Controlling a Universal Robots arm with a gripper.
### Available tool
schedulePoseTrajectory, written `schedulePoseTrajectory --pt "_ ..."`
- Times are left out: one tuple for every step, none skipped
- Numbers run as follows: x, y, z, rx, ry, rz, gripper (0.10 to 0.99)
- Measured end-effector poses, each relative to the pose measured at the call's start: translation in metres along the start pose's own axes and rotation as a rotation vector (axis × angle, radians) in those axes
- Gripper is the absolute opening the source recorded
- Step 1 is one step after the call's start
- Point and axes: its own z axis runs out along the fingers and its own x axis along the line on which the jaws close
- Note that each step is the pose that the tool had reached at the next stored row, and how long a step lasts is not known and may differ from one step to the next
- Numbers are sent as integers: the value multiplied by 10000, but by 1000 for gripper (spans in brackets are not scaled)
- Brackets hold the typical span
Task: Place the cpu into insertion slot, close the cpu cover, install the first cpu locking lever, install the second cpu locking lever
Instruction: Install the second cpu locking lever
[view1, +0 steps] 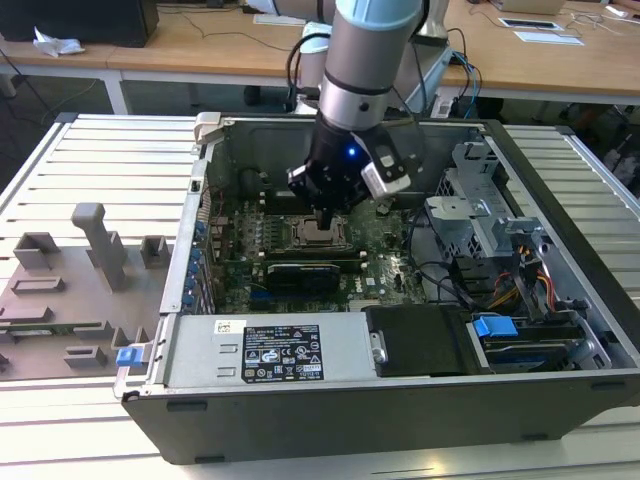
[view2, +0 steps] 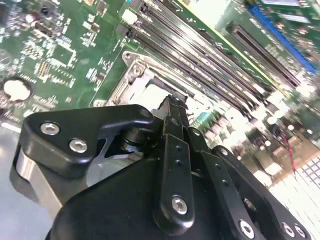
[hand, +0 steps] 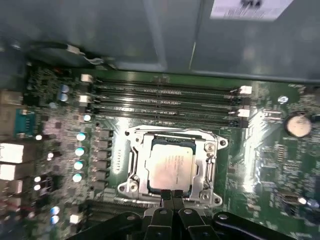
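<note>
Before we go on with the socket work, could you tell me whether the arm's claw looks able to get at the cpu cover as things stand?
Probably yes. The claw hangs right at the edge of the cpu cover, which lies flat around the cpu. The first wrist view shows no cable or card between them; the memory slots lie beyond the socket.

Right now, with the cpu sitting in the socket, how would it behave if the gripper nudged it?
The cpu looks flat and rigid, so it likely wouldn't bend or tip. Its smooth metal top may be slippery under the gripper. Framed by the cpu cover, it probably wouldn't slide far.
</note>
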Motion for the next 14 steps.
schedulePoseTrajectory --pt "6 1 -59 1 1 0 106" --pt "10 3 -114 0 0 0 106" --pt "13 3 -145 0 0 0 106" --pt "15 4 -166 1 1 0 106" --pt "16 4 -172 1 1 0 106" --pt "15 4 -174 -1 0 0 106" --pt "16 4 -174 -3 -1 0 106" --pt "16 4 -175 0 0 0 106" --pt "16 4 -176 1 1 0 106" --pt "16 4 -176 0 1 -1 106" --pt "16 4 -176 0 1 0 106" --pt "16 4 -176 0 0 0 106" --pt "16 4 -176 0 1 0 106" --pt "16 4 -177 0 0 0 106"
